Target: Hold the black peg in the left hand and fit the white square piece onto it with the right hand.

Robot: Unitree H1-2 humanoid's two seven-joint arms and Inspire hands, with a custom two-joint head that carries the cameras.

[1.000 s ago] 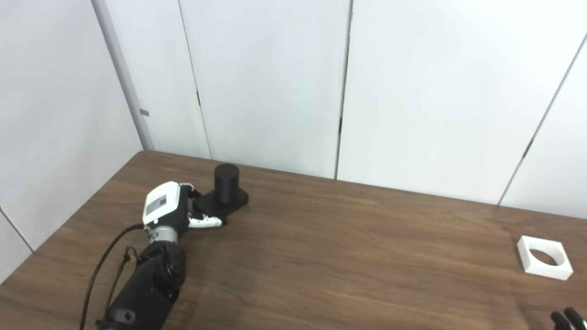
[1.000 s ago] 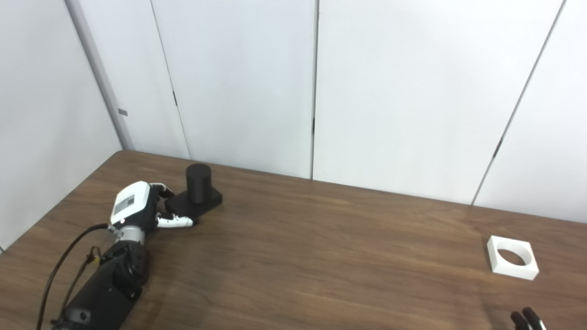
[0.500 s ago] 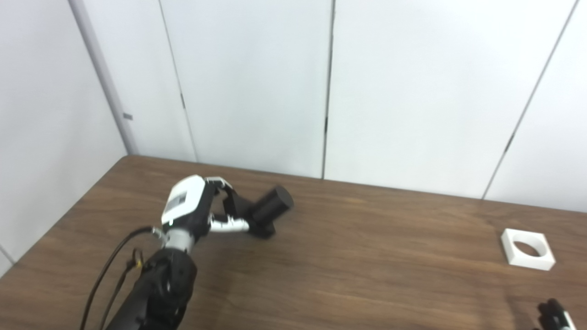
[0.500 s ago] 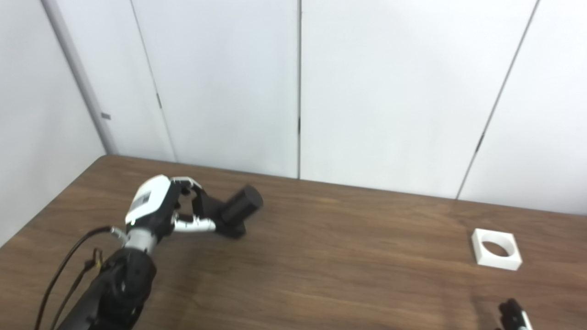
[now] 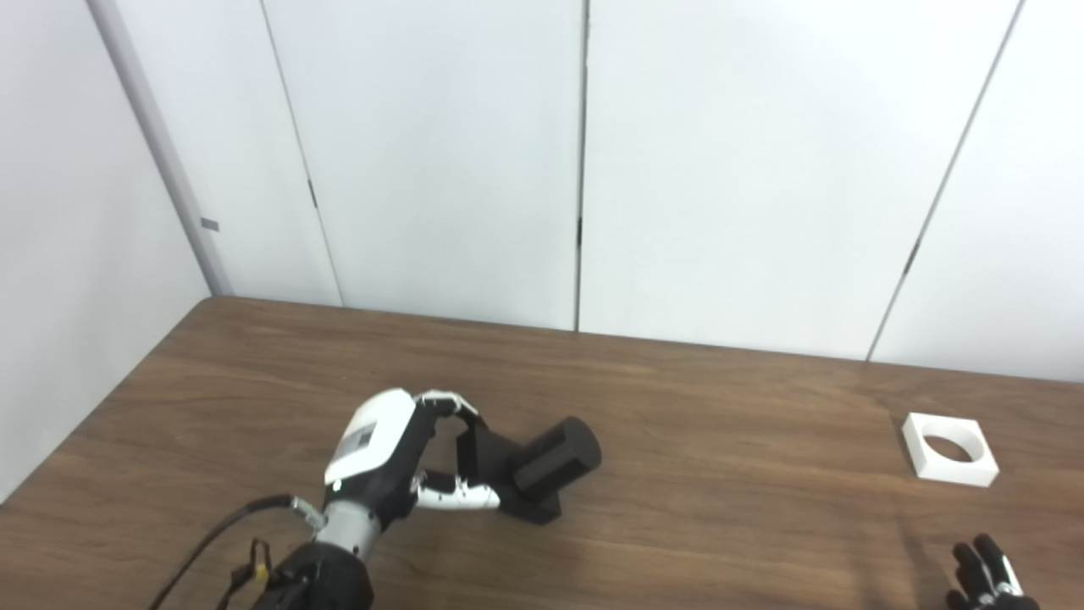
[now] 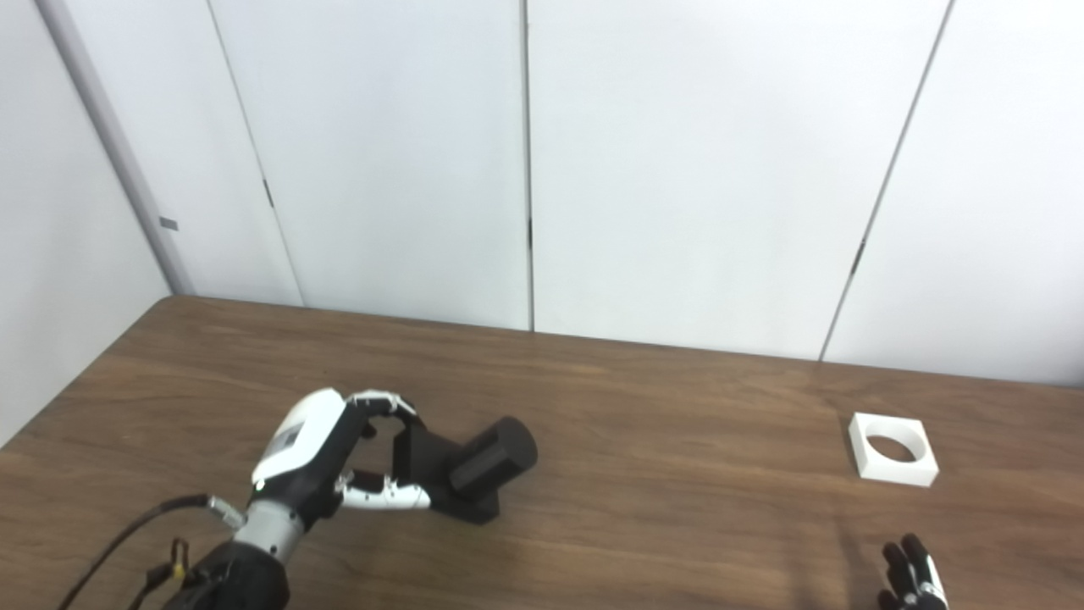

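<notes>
On the wooden tabletop [image 5: 677, 508], the left hand [image 5: 398, 462] grips the rigid black peg [image 5: 542, 462] by its square base, tilted rightward, while the right hand [image 6: 910, 580], seemingly empty with fingers apart, waits near the light, stiff white square piece [image 6: 893, 438], best pinched by its outer edges.

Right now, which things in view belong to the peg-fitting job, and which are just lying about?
Part of the job:
- black peg, tilted, gripped by its base in the left hand
- white square piece, lying flat on the table, untouched
- right hand, only fingertips in view

Lying about:
- nothing else on the table in view
</notes>
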